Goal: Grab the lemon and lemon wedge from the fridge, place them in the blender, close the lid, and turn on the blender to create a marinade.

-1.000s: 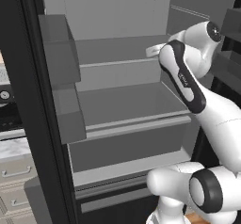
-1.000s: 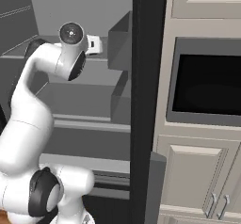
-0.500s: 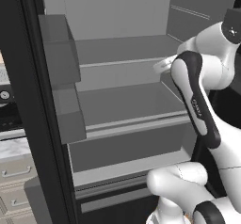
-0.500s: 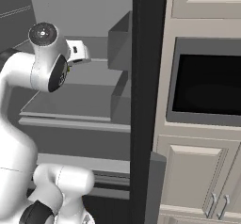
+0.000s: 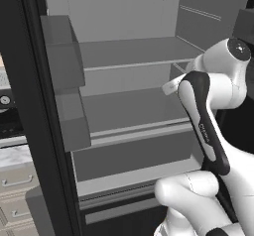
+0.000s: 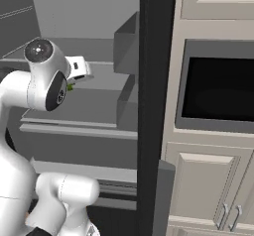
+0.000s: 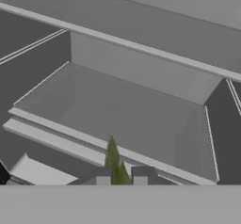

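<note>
While you look over the arm from behind and to its left, the fridge (image 5: 124, 12) stands open ahead of you, dark grey inside, with its black door edge running down the left side. Two flat grey shelves cross the inside: an upper shelf (image 5: 134, 49) and a lower shelf (image 5: 131, 108). Two boxy door bins (image 5: 62, 56) sit one above the other on the door at the left.

Your white arm (image 5: 203, 116) rises from the lower right and bends at a dark elbow level with the upper shelf. The wrist reaches in toward the right wall of the fridge, between the two shelves.

From the hand camera, the pincer (image 7: 121, 175) shows as two small pale grey fingertips (image 7: 103, 174) at the bottom, standing close together. They are clamped on a thin green sliver (image 7: 114, 164) that tapers to a point above them. Whether it is the lemon wedge you cannot tell from its colour and size. Beyond it lies a bare grey shelf with a raised front lip.

From behind and to the right, the same green sliver (image 6: 71, 87) peeps out just under the white hand, in front of the shelves. To the right of the black door edge are a dark built-in oven window (image 6: 218, 88) and pale cabinet doors (image 6: 208, 190) beneath it.
</note>
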Available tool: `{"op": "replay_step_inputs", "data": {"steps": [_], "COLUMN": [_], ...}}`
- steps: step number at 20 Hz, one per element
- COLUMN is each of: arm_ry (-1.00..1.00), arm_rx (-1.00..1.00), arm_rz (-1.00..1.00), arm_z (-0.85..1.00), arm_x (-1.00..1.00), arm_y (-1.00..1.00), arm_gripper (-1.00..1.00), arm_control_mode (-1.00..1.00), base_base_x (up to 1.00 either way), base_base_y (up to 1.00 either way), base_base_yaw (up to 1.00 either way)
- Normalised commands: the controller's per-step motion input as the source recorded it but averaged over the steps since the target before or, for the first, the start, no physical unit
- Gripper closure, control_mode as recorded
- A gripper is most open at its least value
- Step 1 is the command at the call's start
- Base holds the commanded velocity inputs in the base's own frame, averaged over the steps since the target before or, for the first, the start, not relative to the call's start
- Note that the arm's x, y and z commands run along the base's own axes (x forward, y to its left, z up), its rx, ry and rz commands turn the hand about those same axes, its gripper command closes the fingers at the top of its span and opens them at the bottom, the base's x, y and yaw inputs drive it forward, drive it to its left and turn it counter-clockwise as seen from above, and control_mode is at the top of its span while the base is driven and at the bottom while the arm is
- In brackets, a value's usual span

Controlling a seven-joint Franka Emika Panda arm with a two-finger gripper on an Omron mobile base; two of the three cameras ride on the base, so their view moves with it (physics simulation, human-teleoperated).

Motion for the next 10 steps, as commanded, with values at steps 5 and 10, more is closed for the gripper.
{"op": "replay_step_inputs", "data": {"steps": [5, 10], "arm_ry": [0.0, 0.0], "arm_rx": [0.0, 0.0], "arm_rz": [0.0, 0.0], "arm_z": [-0.03, 0.0], "arm_x": [0.0, 0.0], "arm_y": [-0.05, 0.0], "arm_gripper": [1.0, 1.0], "arm_control_mode": [1.0, 1.0], "base_base_x": [0.0, -0.16], "base_base_y": [0.0, -0.06], "base_base_yaw": [0.0, 0.01]}}
